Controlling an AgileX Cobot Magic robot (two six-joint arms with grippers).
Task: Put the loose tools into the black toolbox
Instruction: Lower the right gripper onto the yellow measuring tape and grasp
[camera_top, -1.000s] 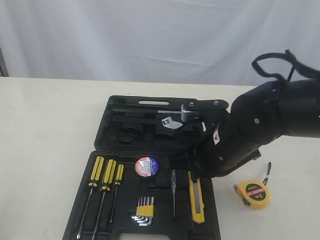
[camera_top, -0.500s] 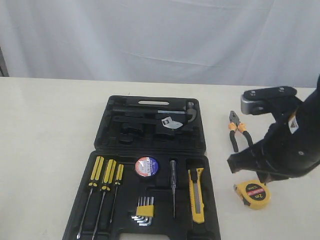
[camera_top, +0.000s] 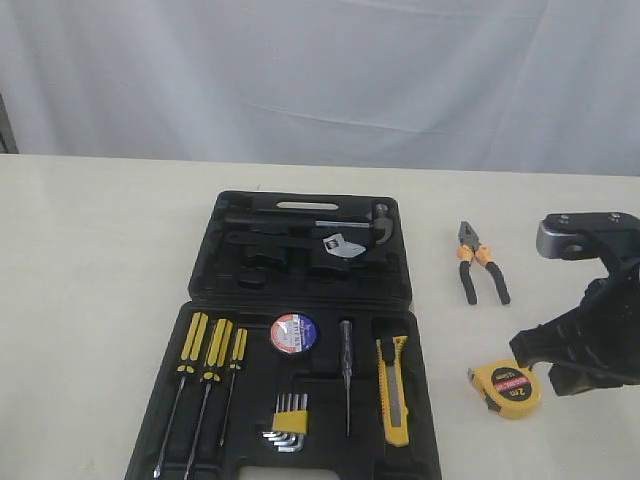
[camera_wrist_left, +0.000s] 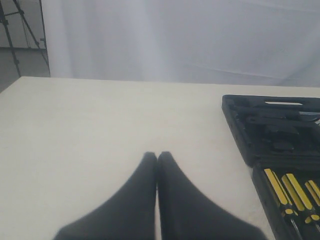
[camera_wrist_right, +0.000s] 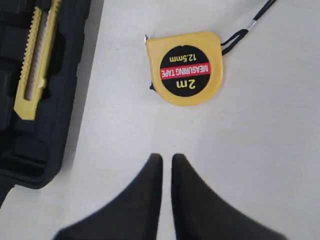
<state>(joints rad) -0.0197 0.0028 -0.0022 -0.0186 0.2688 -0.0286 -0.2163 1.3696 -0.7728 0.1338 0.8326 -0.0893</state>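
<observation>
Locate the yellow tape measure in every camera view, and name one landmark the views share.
Exterior view: the tape measure lies on the table, right of the black toolbox.
Left wrist view: not in it.
Right wrist view: the tape measure lies label up on bare table, beside the toolbox edge.
Shared landmark: the black toolbox, also visible in the left wrist view.

Right arm (camera_top: 590, 345) in a bulky, angular matt black shell; a grey metal block (camera_top: 553, 241) sits under a black plate (camera_top: 590, 219) with two pale screw heads; left gripper (camera_wrist_left: 157, 156) and right gripper (camera_wrist_right: 167, 159) carry smooth black fingers tapering to rounded tips.
</observation>
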